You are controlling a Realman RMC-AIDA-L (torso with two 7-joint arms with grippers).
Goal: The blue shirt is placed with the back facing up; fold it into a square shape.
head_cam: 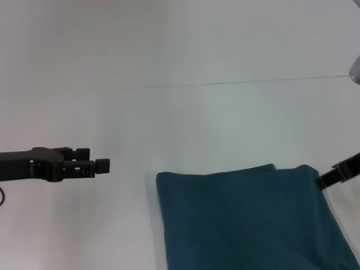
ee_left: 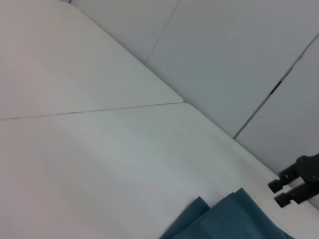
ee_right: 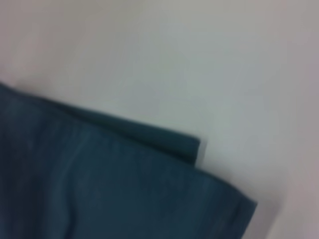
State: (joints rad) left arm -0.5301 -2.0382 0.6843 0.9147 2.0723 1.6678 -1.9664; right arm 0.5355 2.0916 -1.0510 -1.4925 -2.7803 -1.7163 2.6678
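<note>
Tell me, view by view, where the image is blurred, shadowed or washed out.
Head view: sharp; the white table looks washed out, and the blue shirt casts a soft shadow along its left edge. Left wrist view: clear, evenly lit, right end effector crisp. Right wrist view: blurred throughout; the shirt's edges are soft, with a faint shadow beside its corner.

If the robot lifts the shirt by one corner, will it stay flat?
Probably not. The shirt is soft cloth lying in folded layers, so it would likely droop and unfold. It looks light, and a push would probably bunch it on the smooth table.
</note>
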